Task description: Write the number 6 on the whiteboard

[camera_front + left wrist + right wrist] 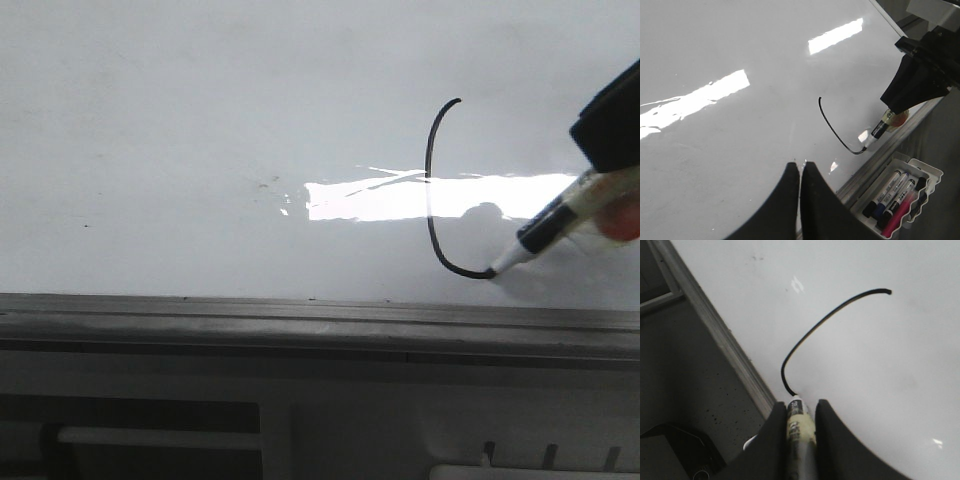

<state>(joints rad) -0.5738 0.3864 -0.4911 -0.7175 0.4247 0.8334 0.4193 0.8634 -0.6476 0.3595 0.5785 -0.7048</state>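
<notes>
At the right of the front frame, the right gripper [801, 412] clamps a marker [548, 230] whose tip touches the whiteboard [200, 150], drawing the number 6 [432, 190], so far a tall open curve. The left gripper [800, 172] hangs over the board with fingers closed together, empty.

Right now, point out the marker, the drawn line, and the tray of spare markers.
marker [545, 232], front view, on its dark barrel band.
drawn line [429, 170], front view, mid-curve.
tray of spare markers [935, 176], left wrist view, on its white rim.
</notes>
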